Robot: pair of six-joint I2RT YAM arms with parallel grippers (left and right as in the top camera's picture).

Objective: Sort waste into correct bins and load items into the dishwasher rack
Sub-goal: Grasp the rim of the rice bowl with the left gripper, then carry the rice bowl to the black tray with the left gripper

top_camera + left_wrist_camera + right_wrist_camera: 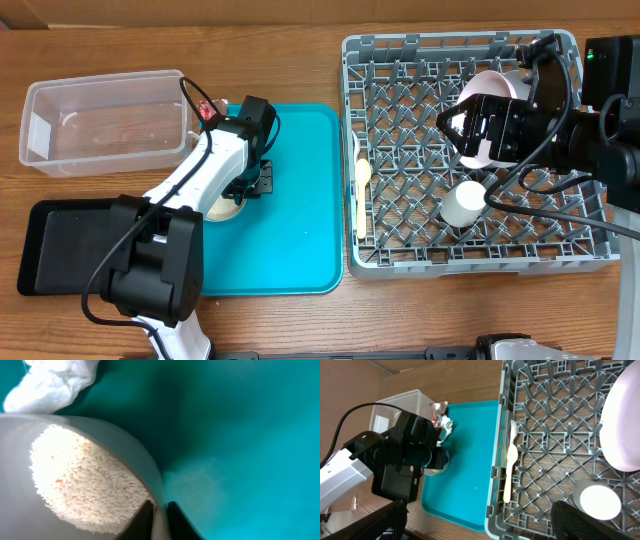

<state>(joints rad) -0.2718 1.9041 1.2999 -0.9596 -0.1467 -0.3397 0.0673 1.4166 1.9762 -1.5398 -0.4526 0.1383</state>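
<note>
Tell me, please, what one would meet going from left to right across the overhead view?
Clear tub → crumpled red-and-silver wrapper → teal tray → cream spoon → white cup.

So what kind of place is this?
Likely a robot test bench, not a real kitchen: a dish rack and teal tray sit on a wooden table, and a robot arm reaches a bowl of rice.
</note>
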